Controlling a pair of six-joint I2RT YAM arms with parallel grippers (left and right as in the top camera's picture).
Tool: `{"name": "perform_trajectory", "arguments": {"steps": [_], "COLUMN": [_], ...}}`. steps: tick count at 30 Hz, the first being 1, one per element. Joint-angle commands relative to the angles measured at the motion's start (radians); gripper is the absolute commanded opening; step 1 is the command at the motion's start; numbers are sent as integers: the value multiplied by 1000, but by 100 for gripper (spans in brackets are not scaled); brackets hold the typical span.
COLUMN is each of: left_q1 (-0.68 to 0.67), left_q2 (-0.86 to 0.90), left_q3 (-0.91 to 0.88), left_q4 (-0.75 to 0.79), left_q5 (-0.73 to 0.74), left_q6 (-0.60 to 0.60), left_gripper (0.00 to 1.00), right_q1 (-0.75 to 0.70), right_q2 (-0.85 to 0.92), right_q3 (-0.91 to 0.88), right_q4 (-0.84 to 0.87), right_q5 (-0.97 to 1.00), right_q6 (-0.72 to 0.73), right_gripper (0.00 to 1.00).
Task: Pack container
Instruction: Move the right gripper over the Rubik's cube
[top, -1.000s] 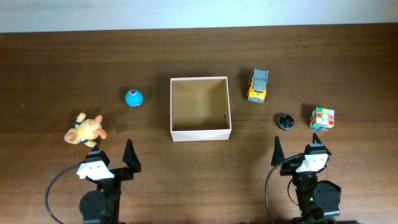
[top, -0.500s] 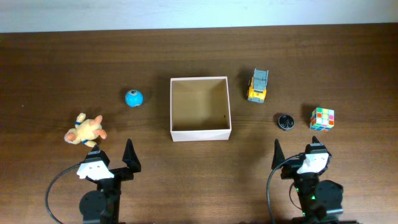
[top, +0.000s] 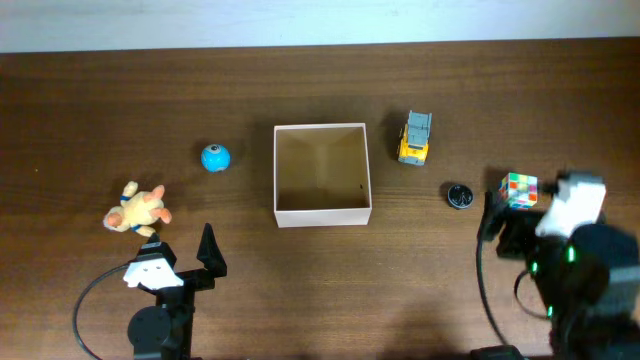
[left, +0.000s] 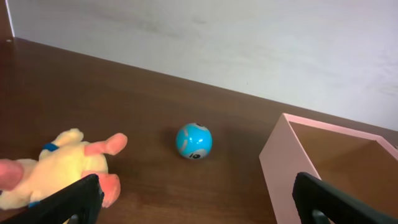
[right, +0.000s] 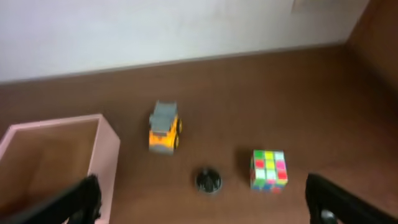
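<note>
Five toys sit loose on the worktop (top: 300, 90) overhead, none in the container (top: 322, 214) at centre, so packing hasn't started. Left wrist: left hand (left: 199, 208) spread wide, empty, plush toy (left: 56, 168) and blue ball (left: 194, 140) in clear reach. Right wrist: right hand (right: 202, 208) open too, truck (right: 165, 127), black disc (right: 208, 180) and cube (right: 268, 170) well spaced below.

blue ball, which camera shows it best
The left wrist view: the blue ball sits large and unobstructed mid-frame, its pale markings visible. The overhead view shows it small, left of the container. The right wrist view does not show it.
</note>
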Motion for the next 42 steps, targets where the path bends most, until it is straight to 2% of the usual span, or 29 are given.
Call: {"name": "perform_trajectory", "arguments": {"steps": [1,7,9,15,23,34,42], "left_q1": [3,3,3,3,3,3,3], "left_q2": [-9,-9,-9,-9,-9,-9,-9], "left_q3": [-6,-6,-6,-6,-6,-6,-6], "left_q4": [2,2,2,2,2,2,2], "left_q5": [10,10,10,10,10,10,10], "left_q6": [16,16,16,16,16,16,16], "left_gripper": [99,99,99,99,99,99,99], "right_q1": [-5,-6,-21,-168,-342,-371,-372], "right_q2": [165,332,396,563,715,916,982], "right_q3": [138,177,177,177,177,175,175], "right_q4": [-69,-55,-60,-60,-28,94,163], "right_q5": [16,4,58,78,2,9,-48], "right_q6": [20,-21,11,129,129,59,-144], "right_gripper": [99,99,99,99,99,99,99]}}
